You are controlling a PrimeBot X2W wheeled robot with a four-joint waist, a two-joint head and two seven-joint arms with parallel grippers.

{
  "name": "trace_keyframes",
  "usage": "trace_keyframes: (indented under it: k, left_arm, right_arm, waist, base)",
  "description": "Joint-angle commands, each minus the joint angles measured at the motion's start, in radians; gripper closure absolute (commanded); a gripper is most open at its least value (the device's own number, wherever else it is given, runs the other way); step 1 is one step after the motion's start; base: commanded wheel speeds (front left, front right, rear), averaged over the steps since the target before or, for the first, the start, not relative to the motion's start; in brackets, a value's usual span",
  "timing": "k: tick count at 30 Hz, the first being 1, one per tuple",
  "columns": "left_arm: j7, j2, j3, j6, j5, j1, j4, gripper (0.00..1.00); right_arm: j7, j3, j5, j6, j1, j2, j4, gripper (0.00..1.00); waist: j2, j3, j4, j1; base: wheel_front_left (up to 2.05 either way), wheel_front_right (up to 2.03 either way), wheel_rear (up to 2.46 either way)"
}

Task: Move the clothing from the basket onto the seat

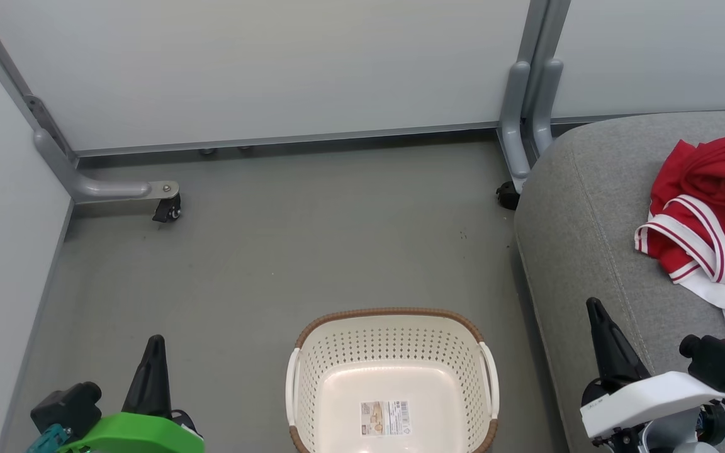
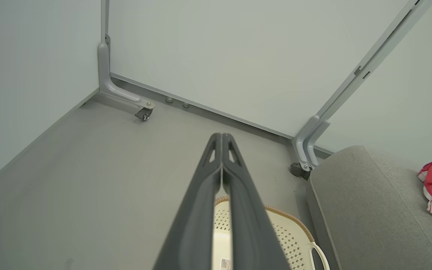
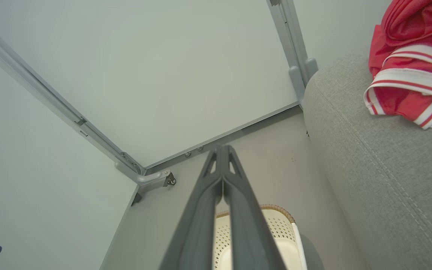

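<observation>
Basket [image 1: 389,312] bare, clothing [image 1: 715,189] piled on the seat [image 1: 576,239]: delivered!
Left gripper [image 1: 155,345] and right gripper [image 1: 595,311] pinched closed, empty-handed; the job looks done.

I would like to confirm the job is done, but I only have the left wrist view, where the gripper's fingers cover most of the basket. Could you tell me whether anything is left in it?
Observer: In the head view the basket holds no garments. Its floor is bare apart from a label sticker.
Operator: Thank you. I only see a red scrap at my frame's right edge. Is it resting on the seat?
Observer: Yes. The head view shows the clothing heaped on top of the seat, in from the cushion's rounded edge, though it runs off the frame on the right.
</observation>
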Motion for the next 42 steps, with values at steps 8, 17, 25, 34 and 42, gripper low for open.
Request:
trace_keyframes:
  k: [8, 17, 25, 34, 42]
  left_arm:
    - [0.034, -0.004, 0.029, -0.011, -0.142, -0.048, -0.010, 1.00]
    - [0.067, -0.013, 0.050, -0.018, -0.267, -0.062, -0.009, 1.00]
    - [0.094, -0.019, 0.066, -0.024, -0.368, -0.073, -0.007, 1.00]
    - [0.121, -0.025, 0.084, -0.029, -0.471, -0.083, -0.005, 1.00]
    - [0.143, -0.031, 0.098, -0.035, -0.556, -0.092, -0.004, 1.00]
  right_arm:
    - [0.012, -0.008, 0.153, 0.000, -0.051, -0.013, 0.018, 1.00]
    - [0.025, -0.015, 0.286, 0.000, -0.071, -0.017, 0.045, 1.00]
    - [0.037, -0.022, 0.390, 0.000, -0.088, -0.020, 0.067, 1.00]
    - [0.050, -0.031, 0.496, 0.000, -0.104, -0.022, 0.090, 1.00]
    - [0.061, -0.039, 0.584, 0.000, -0.118, -0.022, 0.109, 1.00]
  waist:
    - [0.0000, 0.000, -0.003, 0.0000]
    - [0.0000, 0.000, -0.006, 0.0000]
    - [0.0000, 0.001, -0.008, 0.0000]
    - [0.0000, 0.001, -0.011, 0.0000]
    - [0.0000, 0.001, -0.014, 0.0000]
  base:
    - [0.00, 0.00, 0.00]
    - [0.00, 0.00, 0.00]
    - [0.00, 0.00, 0.00]
    - [0.00, 0.00, 0.00]
    - [0.00, 0.00, 0.00]
